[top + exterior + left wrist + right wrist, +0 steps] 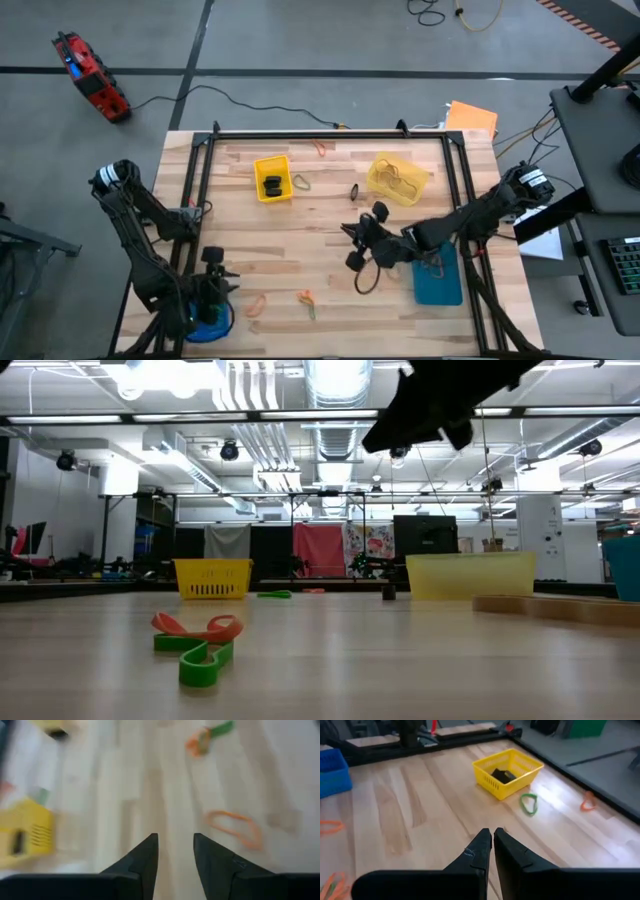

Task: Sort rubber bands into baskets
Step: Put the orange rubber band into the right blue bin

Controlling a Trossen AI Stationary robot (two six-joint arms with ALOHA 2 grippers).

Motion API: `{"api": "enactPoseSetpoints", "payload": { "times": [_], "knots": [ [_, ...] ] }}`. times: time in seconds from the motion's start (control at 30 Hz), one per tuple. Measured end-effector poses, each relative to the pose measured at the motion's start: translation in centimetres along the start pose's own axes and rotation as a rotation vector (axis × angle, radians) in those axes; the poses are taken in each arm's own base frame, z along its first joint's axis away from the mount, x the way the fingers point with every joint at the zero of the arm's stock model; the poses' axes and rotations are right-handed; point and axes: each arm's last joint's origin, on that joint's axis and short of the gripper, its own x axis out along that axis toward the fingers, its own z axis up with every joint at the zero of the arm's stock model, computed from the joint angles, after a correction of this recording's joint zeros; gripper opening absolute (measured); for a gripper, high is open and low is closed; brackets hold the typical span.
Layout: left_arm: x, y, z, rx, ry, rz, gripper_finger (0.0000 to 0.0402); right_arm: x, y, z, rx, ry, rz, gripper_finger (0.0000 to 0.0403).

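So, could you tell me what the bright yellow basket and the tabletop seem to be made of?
The bright yellow basket looks like moulded plastic: uniform saturated colour, thin walls pierced by rows of slots. The tabletop appears to be light wood planks, with visible grain and seams and a slight sheen, perhaps sealed.

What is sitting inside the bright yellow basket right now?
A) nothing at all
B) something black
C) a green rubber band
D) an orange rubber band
B: the right wrist view shows a dark black item lying inside the bright yellow basket, while a green rubber band lies on the table just outside it.
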Motion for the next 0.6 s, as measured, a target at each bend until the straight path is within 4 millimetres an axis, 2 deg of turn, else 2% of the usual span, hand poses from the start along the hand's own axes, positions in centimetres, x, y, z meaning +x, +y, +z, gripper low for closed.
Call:
{"api": "enactPoseSetpoints", "payload": {
  "times": [0.2, 0.4, 0.6],
  "knots": [
    [0.6, 1.1, -1.0, 0.032, -0.080, 0.079, 0.0081, 2.7, -2.6, 2.0, 0.083, 0.052, 0.031, 0.0018],
    [0.6, 1.9, -1.6, -0.006, -0.157, 0.027, 0.0056, 5.0, -6.0, 4.3, 0.115, 0.066, -0.012, 0.0018],
    [0.9, 2.6, -1.6, 0.016, -0.261, -0.046, 0.0038, 6.8, -10.3, 6.4, 0.140, 0.125, -0.102, 0.0018]
  ]
}}
